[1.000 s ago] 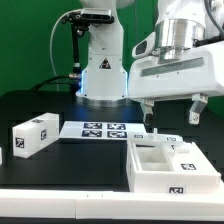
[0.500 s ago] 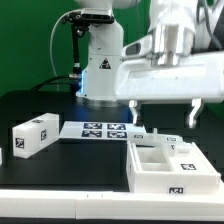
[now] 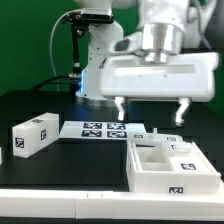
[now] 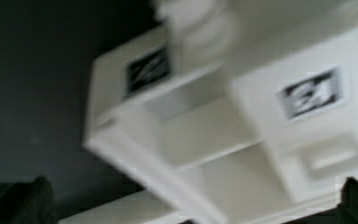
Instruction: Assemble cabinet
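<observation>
The white cabinet shell [image 3: 172, 166] lies open side up on the black table at the exterior view's right front, tags on its rim and front. A small white tagged block [image 3: 34, 135] lies at the exterior view's left. My gripper [image 3: 150, 112] hangs open and empty above the table just behind the shell, its two dark fingertips [image 3: 182, 112] wide apart. In the wrist view the shell [image 4: 229, 120] with its compartments and two tags fills the picture below the gripper [image 4: 186, 205], blurred.
The marker board [image 3: 105, 129] lies flat between the block and the shell. The robot base [image 3: 100, 70] stands at the back middle. The table's front edge [image 3: 60, 190] is white.
The gripper has swung toward the exterior view's left and turned, so both fingers now show side by side, wide open. The shell and block have not moved.
</observation>
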Controlling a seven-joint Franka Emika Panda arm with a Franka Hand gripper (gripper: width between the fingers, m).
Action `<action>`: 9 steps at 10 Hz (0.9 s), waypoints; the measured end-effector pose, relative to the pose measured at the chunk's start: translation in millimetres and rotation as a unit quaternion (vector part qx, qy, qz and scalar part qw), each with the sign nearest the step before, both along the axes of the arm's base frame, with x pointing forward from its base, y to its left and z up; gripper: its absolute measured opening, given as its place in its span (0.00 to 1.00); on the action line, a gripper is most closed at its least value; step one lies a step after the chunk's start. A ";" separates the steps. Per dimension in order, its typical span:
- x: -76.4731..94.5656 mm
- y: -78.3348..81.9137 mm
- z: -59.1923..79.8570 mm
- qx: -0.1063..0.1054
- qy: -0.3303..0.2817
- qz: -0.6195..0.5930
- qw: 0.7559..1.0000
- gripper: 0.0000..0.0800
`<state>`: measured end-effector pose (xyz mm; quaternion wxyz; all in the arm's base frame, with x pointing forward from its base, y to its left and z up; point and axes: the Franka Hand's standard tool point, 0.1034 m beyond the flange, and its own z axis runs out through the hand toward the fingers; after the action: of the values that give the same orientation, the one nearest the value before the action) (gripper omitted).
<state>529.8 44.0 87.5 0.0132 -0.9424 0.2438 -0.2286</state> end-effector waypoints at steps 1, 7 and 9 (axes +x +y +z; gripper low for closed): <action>-3.5 -0.6 -3.1 0.022 0.027 0.005 0.999 1.00; -4.7 4.5 -6.5 0.031 0.023 0.005 0.999 1.00; -23.5 38.1 -20.0 -0.009 -0.025 0.021 0.999 1.00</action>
<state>506.3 82.0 67.5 0.0154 -0.9412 0.2219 -0.2543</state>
